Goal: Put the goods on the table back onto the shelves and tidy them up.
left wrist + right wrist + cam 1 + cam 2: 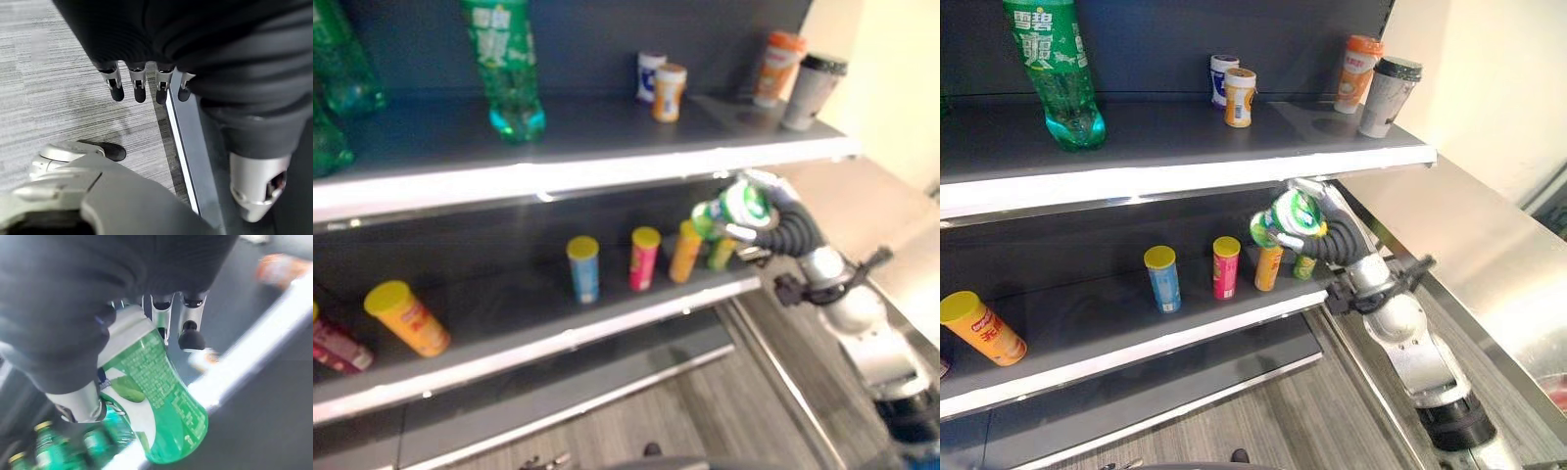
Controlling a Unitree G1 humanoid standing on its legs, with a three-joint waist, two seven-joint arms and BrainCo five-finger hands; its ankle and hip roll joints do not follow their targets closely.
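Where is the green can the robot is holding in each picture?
Left eye view: the green can sits in the right hand, right of centre, by the lower shelf's right end.
Right eye view: same can, near the middle, in front of the orange tube.
Left wrist view: not in it.
Right wrist view: the can is large, in the middle.
Shared landmark: the orange tube.

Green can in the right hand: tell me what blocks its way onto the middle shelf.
The right hand holds the green can at the middle shelf front edge. An orange can and a small green one stand right behind it; further left are a pink one and a blue one.
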